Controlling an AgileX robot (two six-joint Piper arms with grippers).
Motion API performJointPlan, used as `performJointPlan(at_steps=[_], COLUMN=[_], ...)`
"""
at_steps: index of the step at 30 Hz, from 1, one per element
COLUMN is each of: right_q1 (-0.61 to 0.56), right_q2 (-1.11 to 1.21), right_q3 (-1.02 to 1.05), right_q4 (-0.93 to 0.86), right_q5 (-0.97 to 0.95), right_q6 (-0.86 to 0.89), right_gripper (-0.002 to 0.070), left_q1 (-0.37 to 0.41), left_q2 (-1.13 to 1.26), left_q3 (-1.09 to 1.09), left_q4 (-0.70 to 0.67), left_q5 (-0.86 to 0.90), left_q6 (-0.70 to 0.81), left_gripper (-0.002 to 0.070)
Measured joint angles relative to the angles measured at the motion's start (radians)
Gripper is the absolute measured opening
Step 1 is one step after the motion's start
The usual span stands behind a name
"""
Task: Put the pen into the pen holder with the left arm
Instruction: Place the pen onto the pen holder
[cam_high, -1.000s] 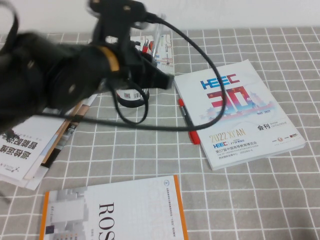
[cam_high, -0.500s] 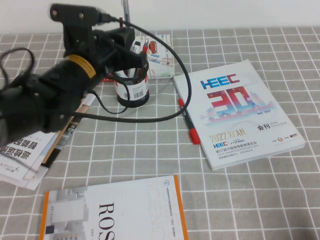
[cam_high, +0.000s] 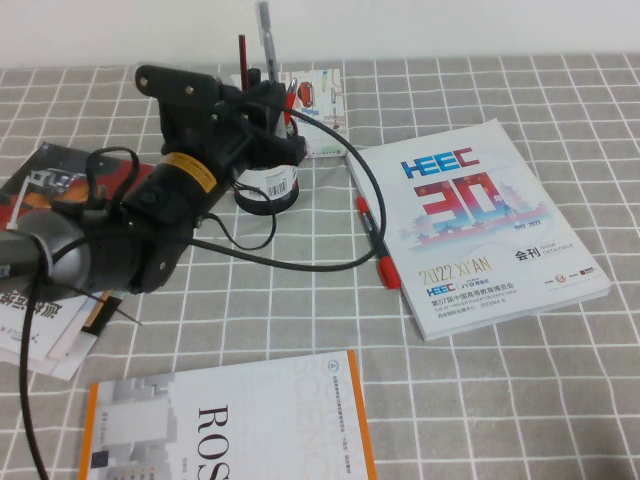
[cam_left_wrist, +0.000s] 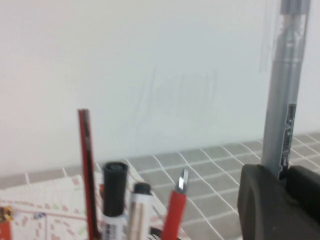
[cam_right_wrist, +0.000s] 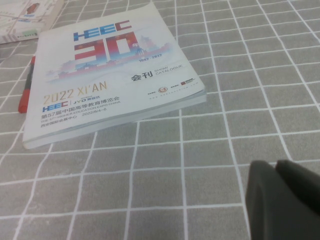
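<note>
Grey-silver and slim, the pen stands upright in our left gripper, clamped low on its barrel above the pen holder, with most of its length rising free against the white wall. In the left wrist view the pen carries a small dark printed label and sits between the black fingers. The black mesh cup with its white barcode label stands on the grey checked tablecloth, partly hidden by our left arm. It already holds a thin red-and-black stick, a black-capped marker and a red pen, which crowd the opening below.

Just behind the holder lies a small printed leaflet. To its right a red-and-black pen lies flat, touching the edge of the HEEC catalogue. A stack of magazines sits under our arm, and an orange-edged ROS book lies at the near edge. A black cable on our left arm loops in the air above the cloth.

Our right gripper hangs over bare cloth near the catalogue's corner; it is set closed.
</note>
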Motion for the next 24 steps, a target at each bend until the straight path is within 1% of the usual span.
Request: performJointPlan(at_steps=[3, 7, 18, 24], right_q1=[0.0, 0.0, 0.0, 0.0], right_q2=[0.0, 0.0, 0.0, 0.0], right_q3=[0.0, 0.0, 0.0, 0.0], right_q4=[0.0, 0.0, 0.0, 0.0], right_q5=[0.0, 0.0, 0.0, 0.0], right_q6=[0.0, 0.0, 0.0, 0.0], right_gripper=[-0.0015, -0.0015, -0.0015, -0.0015], left_q1=[0.02, 0.035, 0.042, 0.045], left_q2=[0.018, 0.035, 0.076, 0.107], left_q3=[0.0, 0.0, 0.0, 0.0], left_q4=[0.0, 0.0, 0.0, 0.0], left_q5=[-0.044, -0.06, -0.075, -0.112], left_q6=[0.002, 0.011, 0.039, 0.054], left_gripper=[0.0046, 0.0046, 0.0046, 0.0046])
